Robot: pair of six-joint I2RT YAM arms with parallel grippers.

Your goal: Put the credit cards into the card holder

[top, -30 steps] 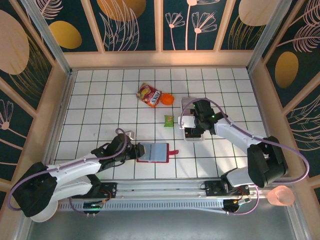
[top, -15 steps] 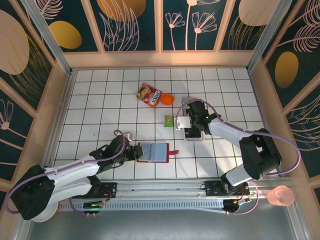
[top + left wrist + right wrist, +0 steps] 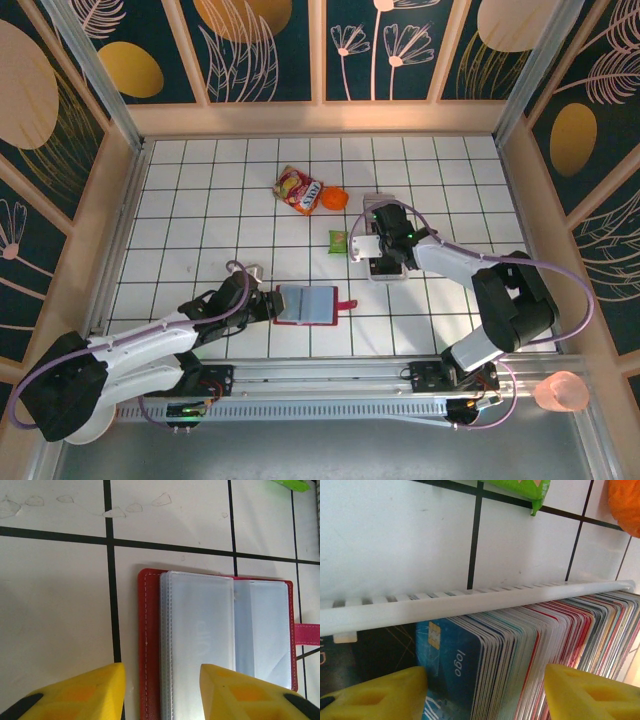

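Left pincer (image 3: 264, 303) sits low over the white tiled counter (image 3: 200, 200), at the left edge of the card holder (image 3: 308, 305). The card holder lies flat and open near the front middle of the counter, red cover down and bluish-grey clear pockets facing up. Its red tab (image 3: 307, 634) sticks out on the right side. In the left wrist view the left pincer is open. The two yellow fingertips (image 3: 75, 690) are apart, one over bare counter just left of the red edge, the other over the pocket stack. Cannot tell if either one touches the card holder. No card seen in the pockets.

Right pincer (image 3: 380, 250) is at the right centre of the counter, down over a long white tray (image 3: 470, 605). The credit cards (image 3: 520, 660) stand on edge in that tray, packed tight, with a blue one marked "logo" at the left end of the row and pale, red and teal edges beyond. The right pincer is open, its yellow fingertips (image 3: 592, 695) spread either side of a thick bunch of cards. Contact with the cards is not clear.

A green packet (image 3: 338, 240) lies just left of the tray. A red-and-yellow snack packet (image 3: 298, 190) and an orange object (image 3: 335, 198) lie further back, touching each other and well apart from the card holder.
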